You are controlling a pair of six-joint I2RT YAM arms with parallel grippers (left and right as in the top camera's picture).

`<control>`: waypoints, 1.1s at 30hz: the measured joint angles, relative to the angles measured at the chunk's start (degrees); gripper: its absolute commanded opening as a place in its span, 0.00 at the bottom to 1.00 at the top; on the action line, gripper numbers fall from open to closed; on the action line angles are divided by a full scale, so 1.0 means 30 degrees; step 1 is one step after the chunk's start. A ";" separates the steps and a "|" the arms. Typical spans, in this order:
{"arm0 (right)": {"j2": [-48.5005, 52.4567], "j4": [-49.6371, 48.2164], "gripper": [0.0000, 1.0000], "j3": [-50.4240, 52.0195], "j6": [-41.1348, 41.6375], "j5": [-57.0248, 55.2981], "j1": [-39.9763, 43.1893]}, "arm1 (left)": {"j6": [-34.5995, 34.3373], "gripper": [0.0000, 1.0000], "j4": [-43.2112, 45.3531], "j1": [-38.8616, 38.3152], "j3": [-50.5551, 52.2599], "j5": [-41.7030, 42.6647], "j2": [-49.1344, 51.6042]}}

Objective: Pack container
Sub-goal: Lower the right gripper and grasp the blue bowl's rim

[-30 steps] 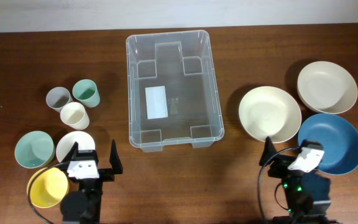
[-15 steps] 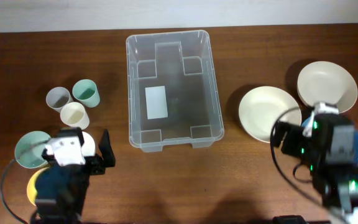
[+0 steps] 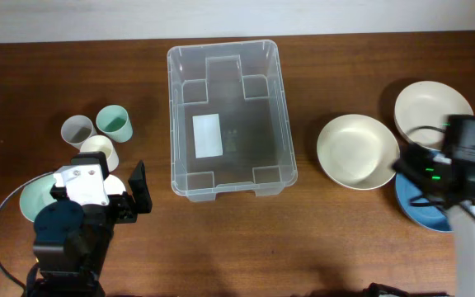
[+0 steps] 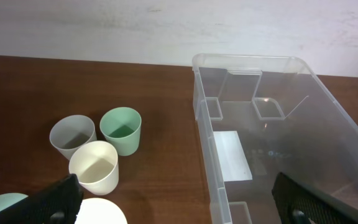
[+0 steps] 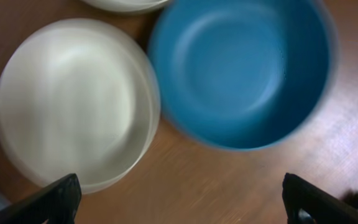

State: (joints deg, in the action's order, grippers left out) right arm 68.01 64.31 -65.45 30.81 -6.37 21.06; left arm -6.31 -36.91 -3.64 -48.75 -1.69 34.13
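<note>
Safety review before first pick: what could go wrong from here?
Blue bowl and cream plate sit rim to rim under the open right gripper; lifting one may drag the other. The cream cup, green cup and grey cup cluster ahead of the left gripper; a finger could topple a neighbour.

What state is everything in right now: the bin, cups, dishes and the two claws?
Container: upright, lidless, empty.
Grey cup, green cup, cream cup: upright, empty.
Cream plate, beige bowl, blue bowl: upright, empty.
Left gripper: open, holding nothing.
Right gripper: open, holding nothing.
</note>
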 measured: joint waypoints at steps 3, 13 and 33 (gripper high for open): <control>0.0146 0.0000 0.99 -0.0007 0.0342 0.1049 0.3861 | 0.0000 1.00 -0.0007 0.0000 0.0000 0.0000 0.0000; 0.1523 -0.2477 0.99 0.2098 -0.1173 0.5668 1.1832 | 0.0000 1.00 -0.0015 0.0000 0.0000 0.0000 0.0000; 0.4685 -1.2509 0.97 0.9602 -0.2346 1.0557 1.3690 | -0.0007 1.00 0.0080 0.0000 0.0000 0.0007 0.0000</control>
State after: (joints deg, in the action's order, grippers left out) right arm 82.06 26.79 -36.64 23.77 25.30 62.13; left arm -6.33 -36.67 -3.64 -48.75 -1.67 34.13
